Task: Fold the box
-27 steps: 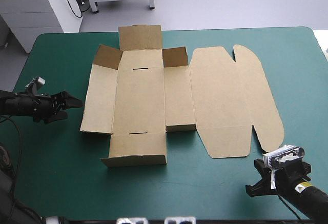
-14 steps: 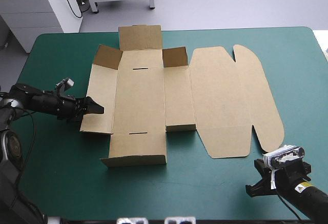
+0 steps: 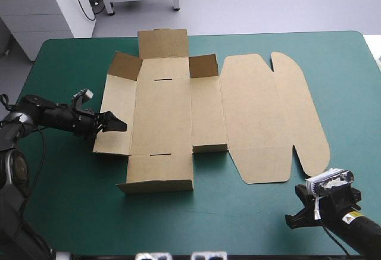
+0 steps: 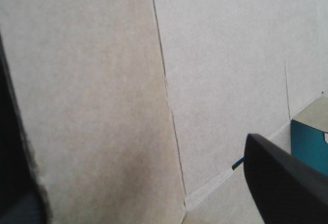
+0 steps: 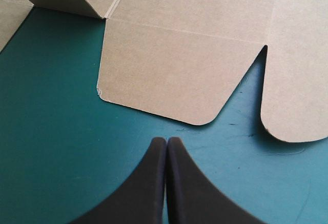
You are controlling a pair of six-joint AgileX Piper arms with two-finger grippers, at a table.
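Observation:
The brown box (image 3: 161, 114) lies as a cut sheet on the teal-green cover, its far flaps (image 3: 125, 65) raised and its rounded lid (image 3: 268, 111) flat to the right. My left gripper (image 3: 119, 125) is low at the sheet's left wall panel, its tips reaching over that panel's outer edge. In the left wrist view its fingers stand apart, open (image 4: 133, 147), with brown board (image 4: 102, 80) filling the space ahead. My right gripper (image 5: 166, 143) is shut on nothing, just short of the lid's front flap (image 5: 174, 75). In the high view it (image 3: 293, 218) sits near the table's front right.
Teal-green cover (image 3: 71, 182) shows to the left of and in front of the box, out to the table's front edge. The near flap (image 3: 158, 174) of the sheet stands slightly raised.
My left gripper has moved right across the cover, from off the sheet until its tips are over the left wall panel's edge. The right arm and the box have not moved.

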